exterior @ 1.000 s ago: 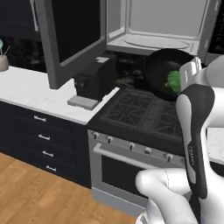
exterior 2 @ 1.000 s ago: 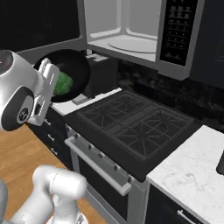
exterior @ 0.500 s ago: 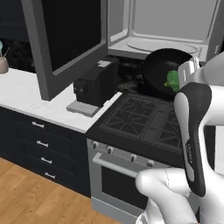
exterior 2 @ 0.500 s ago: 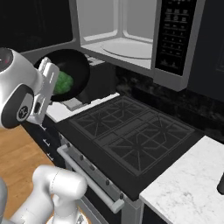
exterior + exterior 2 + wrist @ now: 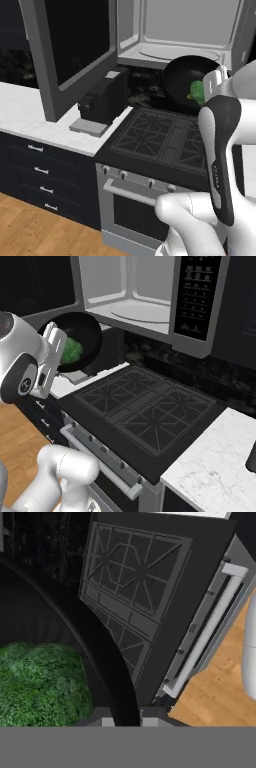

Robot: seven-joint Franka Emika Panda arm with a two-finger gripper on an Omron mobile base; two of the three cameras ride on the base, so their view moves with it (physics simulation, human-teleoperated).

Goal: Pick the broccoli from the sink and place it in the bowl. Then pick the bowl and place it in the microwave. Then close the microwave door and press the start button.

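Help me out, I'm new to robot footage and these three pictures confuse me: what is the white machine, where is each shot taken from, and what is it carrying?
The white machine is a robot arm on a driving base in a simulated kitchen. Two pictures come from cameras on the base, behind the arm to its left and right. The third comes from a camera on its hand.

Its pincer grips the rim of a glossy black round bowl, held tilted in the air. Inside sits a small bright green broccoli floret.

Below is a black gas stove. Above it, a wide microwave stands open, its dark glass door swung left. A black coffee machine sits on the white counter.
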